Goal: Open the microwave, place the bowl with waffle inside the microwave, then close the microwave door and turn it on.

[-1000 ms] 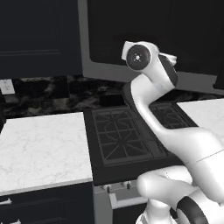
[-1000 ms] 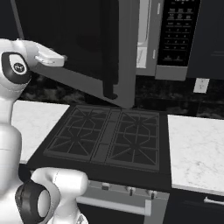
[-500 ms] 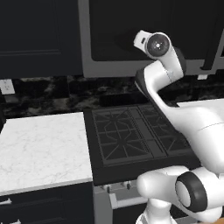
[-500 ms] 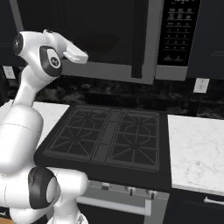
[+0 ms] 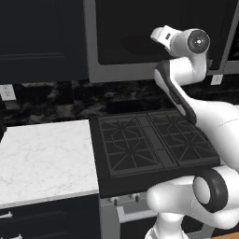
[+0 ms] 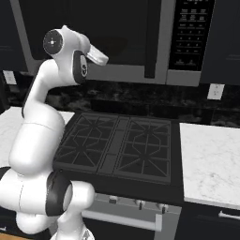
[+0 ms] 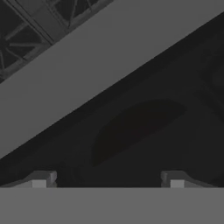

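Dark cabinets frame the microwave (image 6: pixel 117 42) above the stove (image 6: pixel 119 147). Its door (image 5: pixel 154 37) sits closed, the bowl (image 7: pixel 135 124) dim behind the glass. Right before it, the end effector (image 7: pixel 107 179) hovers released, fingers apart.

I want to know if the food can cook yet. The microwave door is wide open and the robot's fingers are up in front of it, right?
Not quite. The microwave door is shut, not wide open. The right base view shows it lying flat against the front, with its black handle beside the button panel. The fingers are up in front of it, as you said.
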Motion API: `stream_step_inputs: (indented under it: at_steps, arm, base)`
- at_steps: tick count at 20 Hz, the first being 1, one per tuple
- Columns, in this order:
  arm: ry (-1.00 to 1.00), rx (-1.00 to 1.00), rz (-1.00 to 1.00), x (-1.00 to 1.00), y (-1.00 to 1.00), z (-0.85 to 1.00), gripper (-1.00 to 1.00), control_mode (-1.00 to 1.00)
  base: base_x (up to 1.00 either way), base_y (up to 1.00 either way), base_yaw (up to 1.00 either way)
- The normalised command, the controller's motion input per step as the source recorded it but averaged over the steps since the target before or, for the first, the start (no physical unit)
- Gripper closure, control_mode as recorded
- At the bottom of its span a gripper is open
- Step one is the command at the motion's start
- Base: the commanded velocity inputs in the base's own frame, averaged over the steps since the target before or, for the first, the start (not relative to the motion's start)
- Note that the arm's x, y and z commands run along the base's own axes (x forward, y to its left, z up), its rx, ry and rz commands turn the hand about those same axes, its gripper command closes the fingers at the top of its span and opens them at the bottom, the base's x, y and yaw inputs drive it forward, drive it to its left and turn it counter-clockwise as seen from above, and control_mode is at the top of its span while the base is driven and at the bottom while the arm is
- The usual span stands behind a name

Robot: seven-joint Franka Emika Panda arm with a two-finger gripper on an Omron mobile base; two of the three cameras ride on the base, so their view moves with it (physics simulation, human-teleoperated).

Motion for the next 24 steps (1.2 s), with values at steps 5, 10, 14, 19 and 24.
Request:
stream_step_inputs:
  at_steps: [5,10,14,19,24]
  arm:
    - [-0.09,0.23,0.22,0.11,-0.48,0.04,-1.00,-1.00]
    - [-0.02,0.30,0.23,-0.67,-0.56,0.32,-1.00,-1.00]
    - [0.00,0.19,0.22,-1.00,-0.72,0.45,-1.00,-1.00]
    - [0.00,0.18,0.16,-1.00,-0.68,0.12,-1.00,-1.00]
    - [-0.05,-0.01,0.01,-1.00,-0.95,-0.01,-1.00,-1.00]
  base:
    - [0.00,0.00,0.00]
    - [0.00,0.00,0.00]
    - [0.00,0.00,0.00]
    - [0.00,0.00,0.00]
    - [0.00,0.00,0.00]
